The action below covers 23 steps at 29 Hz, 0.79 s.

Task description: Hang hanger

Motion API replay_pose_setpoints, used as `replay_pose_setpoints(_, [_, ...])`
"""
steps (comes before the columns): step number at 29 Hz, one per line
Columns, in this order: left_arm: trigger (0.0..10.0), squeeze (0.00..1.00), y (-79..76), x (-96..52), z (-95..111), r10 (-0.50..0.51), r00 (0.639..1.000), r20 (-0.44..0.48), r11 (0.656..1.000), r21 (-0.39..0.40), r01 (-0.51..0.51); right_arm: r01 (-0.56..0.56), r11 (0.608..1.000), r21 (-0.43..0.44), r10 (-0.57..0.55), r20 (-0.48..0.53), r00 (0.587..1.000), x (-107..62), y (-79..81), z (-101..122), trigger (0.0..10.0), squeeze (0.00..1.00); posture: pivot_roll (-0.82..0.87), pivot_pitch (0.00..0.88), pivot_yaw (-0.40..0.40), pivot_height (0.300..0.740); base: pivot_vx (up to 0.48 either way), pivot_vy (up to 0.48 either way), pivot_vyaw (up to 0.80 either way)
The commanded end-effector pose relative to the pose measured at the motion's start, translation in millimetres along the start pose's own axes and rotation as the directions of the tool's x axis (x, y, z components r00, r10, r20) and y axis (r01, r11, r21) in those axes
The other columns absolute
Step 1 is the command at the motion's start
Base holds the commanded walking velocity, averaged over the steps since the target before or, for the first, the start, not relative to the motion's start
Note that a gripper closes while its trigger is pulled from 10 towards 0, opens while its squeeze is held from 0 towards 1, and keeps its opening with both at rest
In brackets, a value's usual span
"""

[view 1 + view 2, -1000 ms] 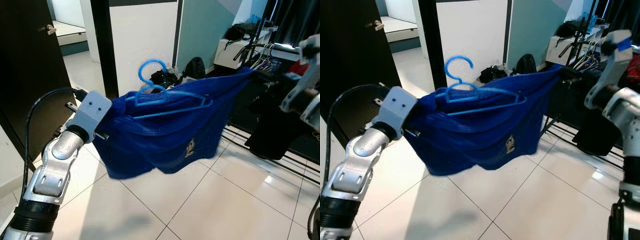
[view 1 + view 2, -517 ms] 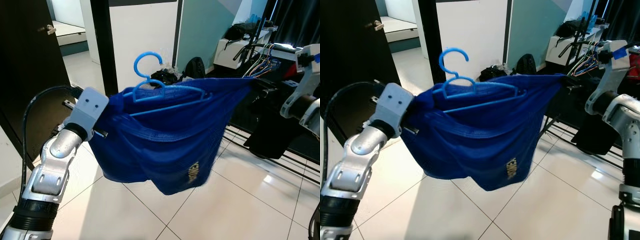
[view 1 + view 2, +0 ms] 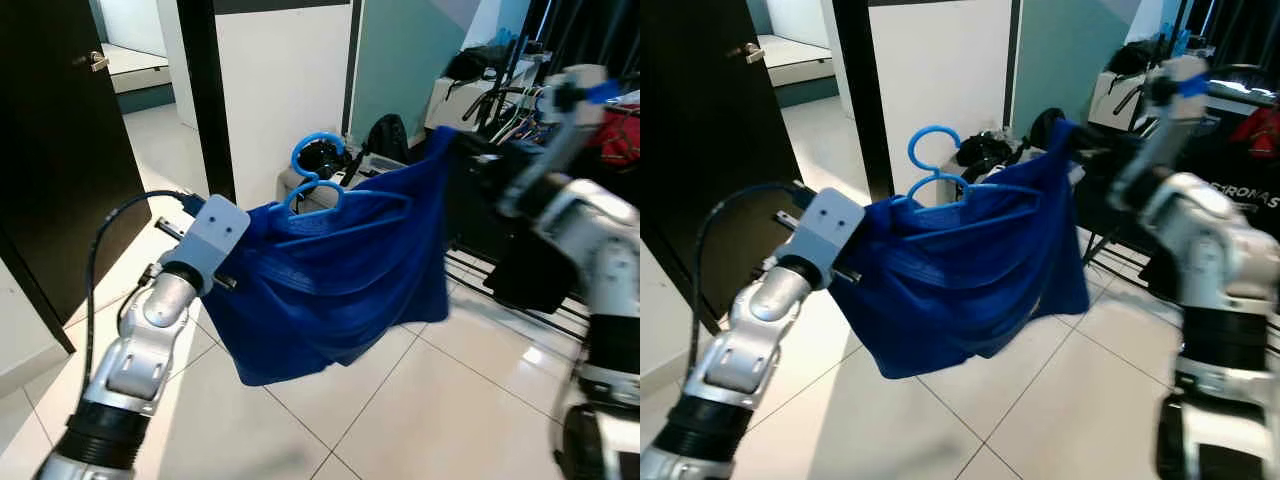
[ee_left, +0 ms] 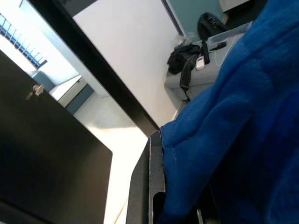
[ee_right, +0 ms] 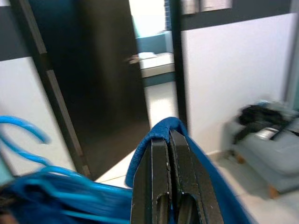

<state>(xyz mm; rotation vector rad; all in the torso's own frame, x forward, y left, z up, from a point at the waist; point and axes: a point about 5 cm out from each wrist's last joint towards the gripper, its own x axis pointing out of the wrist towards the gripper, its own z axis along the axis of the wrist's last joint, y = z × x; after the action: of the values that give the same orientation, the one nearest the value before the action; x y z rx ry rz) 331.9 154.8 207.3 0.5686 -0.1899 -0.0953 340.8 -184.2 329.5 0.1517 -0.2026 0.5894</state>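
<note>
In the left eye view, a blue garment (image 3: 335,280) hangs stretched between the two arms, in the middle of the picture above the tiled floor (image 3: 420,400). A light blue hanger (image 3: 318,180) sits in its upper edge, with the hook standing up at about 12 o'clock of the cloth. The left gripper (image 3: 245,235) meets the garment at its 9 o'clock corner, and the right gripper (image 3: 455,145) meets it at the 2 o'clock corner. A black door (image 3: 60,150) is at 9 o'clock, and a dark clothes rack (image 3: 520,100) with other hangers stands at 2 o'clock behind the right arm.

In the right eye view the same scene appears: the hanger hook rises above the cloth, and the garment sags between the arms without touching the floor.

In the left wrist view, the blue cloth lies between the black fingers (image 4: 152,186) of the left gripper, so the jaws are gripping the garment. A grey seat with dark bags (image 4: 191,65) stands behind, by the white wall.

In the right wrist view, the two black fingers (image 5: 159,182) are pressed together with a fold of the blue cloth over their tips, so these jaws are closed on the garment. The hanger shows at 9 o'clock from them.
</note>
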Motion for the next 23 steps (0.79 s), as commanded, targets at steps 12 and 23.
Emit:
replay_pose_setpoints(12, [0.0,0.0,17.7,5.9,-18,0.127,0.984,-0.127,0.991,-0.019,-0.131,-0.178,0.983,0.034,0.178,0.019,0.984,1.2,48.0,2,0.0,0.0,-0.09,0.0,-0.034,0.74,0.0,0.0,0.0])
replay_pose_setpoints(23, [0.0,0.0,12.2,9.8,-11,0.113,0.988,-0.107,0.993,-0.032,-0.117,-0.204,0.971,0.127,0.233,-0.278,0.932,-17.3,85.5,-82,0.0,0.0,-0.11,0.0,-0.025,0.74,0.0,0.0,0.0])
